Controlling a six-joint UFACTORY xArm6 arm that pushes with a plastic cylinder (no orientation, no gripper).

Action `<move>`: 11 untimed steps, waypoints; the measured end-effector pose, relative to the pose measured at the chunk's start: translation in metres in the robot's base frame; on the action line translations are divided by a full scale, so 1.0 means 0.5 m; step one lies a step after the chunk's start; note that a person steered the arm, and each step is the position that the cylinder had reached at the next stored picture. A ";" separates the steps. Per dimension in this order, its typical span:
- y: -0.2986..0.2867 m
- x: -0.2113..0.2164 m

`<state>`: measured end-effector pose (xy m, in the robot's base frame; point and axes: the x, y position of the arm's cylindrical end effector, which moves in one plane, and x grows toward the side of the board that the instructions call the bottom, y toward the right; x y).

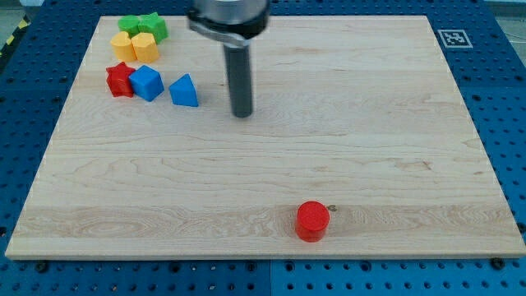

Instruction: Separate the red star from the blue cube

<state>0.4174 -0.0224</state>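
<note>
Toward the view's top left corner of the bench [271, 164]: red star [120, 79] lying flat, touching the blue cube [147, 83] on its right side. Star almost as wide as tall, so no clear long axis; one point directed up toward the yellow blocks, one toward the view's left, exact facing hard to tell at this size. Blue cube turned a little, one corner toward the view's bottom.

Just right of the cube, with a small gap: blue triangular block [185, 91], apex pointing to the view's top. Above the star and cube: two yellow blocks, the left one [122, 44] of unclear shape, the right one [145, 46] looking like a hexagon, close together and very near the red star. Above these: two green blocks [141, 25], pressed side by side, shapes not clear, the right one maybe a star.

No gripper on this arm, so nothing to spread, press together or pinch; only a dark rod, standing upright. My tip [242, 115] resting on bare wood, to the right of the blue triangular block and apart from it, well apart from the red star, touching no block.

Near the view's bottom edge, far from everything else: red cylinder [312, 220], standing alone.
</note>
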 end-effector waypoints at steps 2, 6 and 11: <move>-0.113 0.032; -0.555 -0.156; -0.167 -0.039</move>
